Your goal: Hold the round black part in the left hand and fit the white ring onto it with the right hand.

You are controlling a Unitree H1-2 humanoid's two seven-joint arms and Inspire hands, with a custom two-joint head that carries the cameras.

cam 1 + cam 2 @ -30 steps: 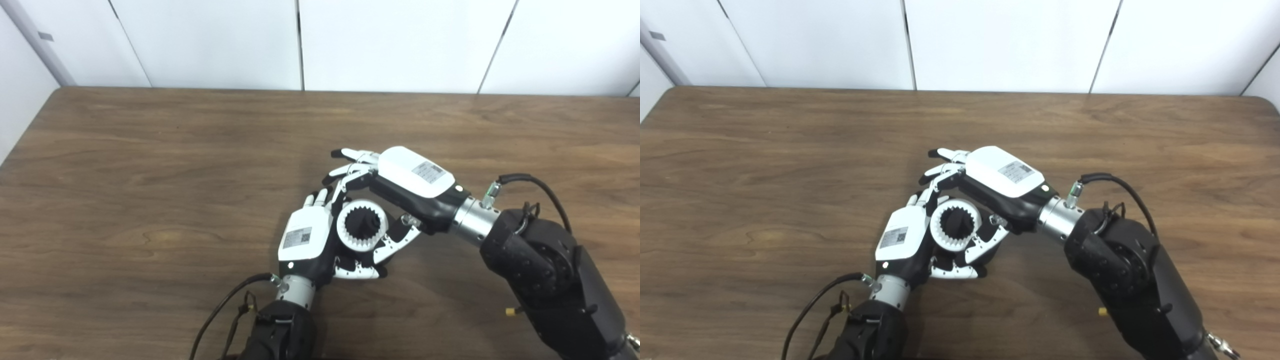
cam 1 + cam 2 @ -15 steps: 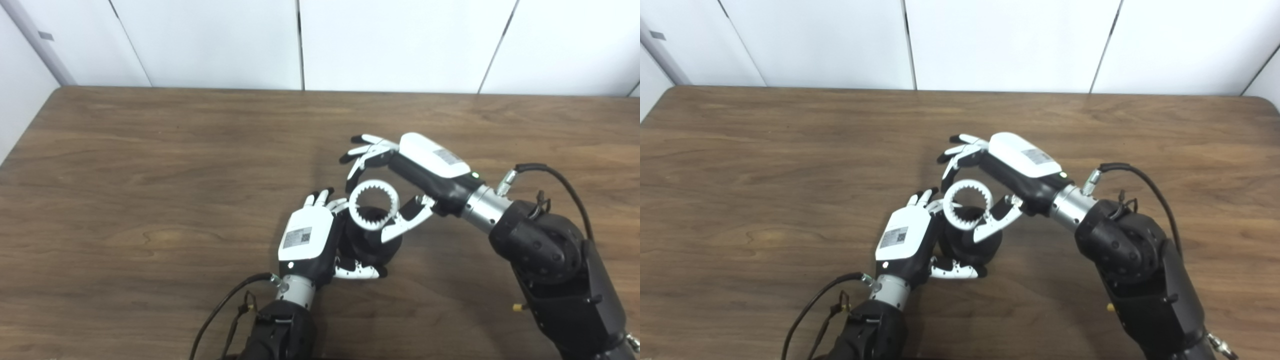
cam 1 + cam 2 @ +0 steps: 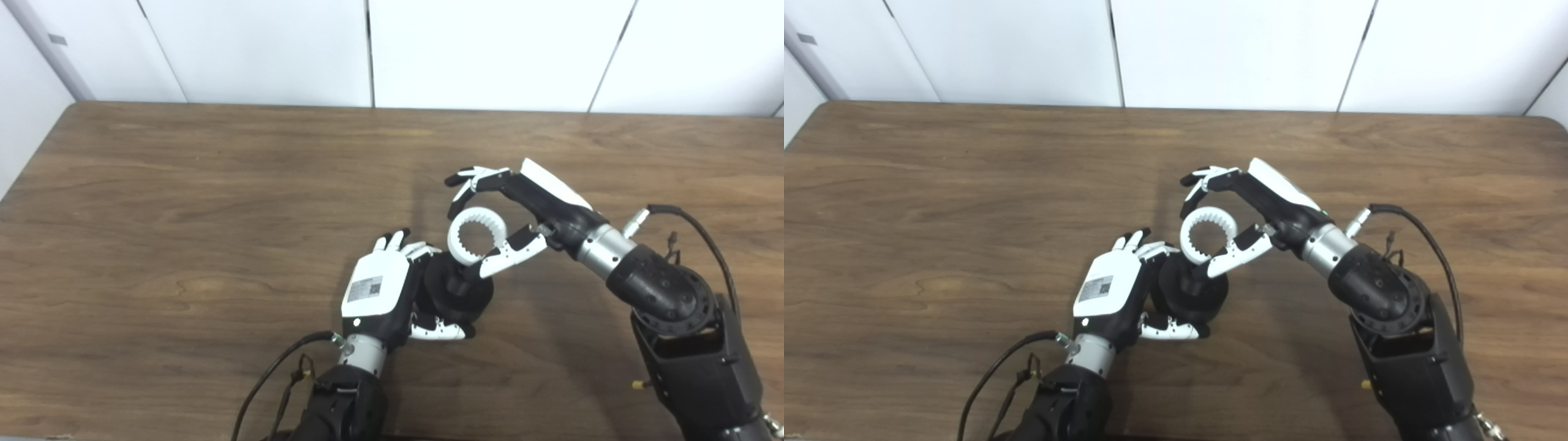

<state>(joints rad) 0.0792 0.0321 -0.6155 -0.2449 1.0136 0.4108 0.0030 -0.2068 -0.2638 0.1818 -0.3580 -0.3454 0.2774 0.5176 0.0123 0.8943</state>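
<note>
The round black part sits low over the table, cupped by my left hand, whose fingers and thumb wrap its near and left sides. The white ring, toothed on its inside, hangs tilted above and to the right of the black part, clear of its central hub. My right hand is shut on the ring, with fingers over its far edge and the thumb under its near edge. In the right eye view the ring stands just above the black part.
The brown wooden table stretches wide to the left and back. White wall panels rise behind its far edge. Cables trail from both wrists, one near the left forearm and one near the right forearm.
The right hand has lifted the white ring off the black part and carried it up and to the right. The left hand stays on the black part. The camera has shifted slightly.
</note>
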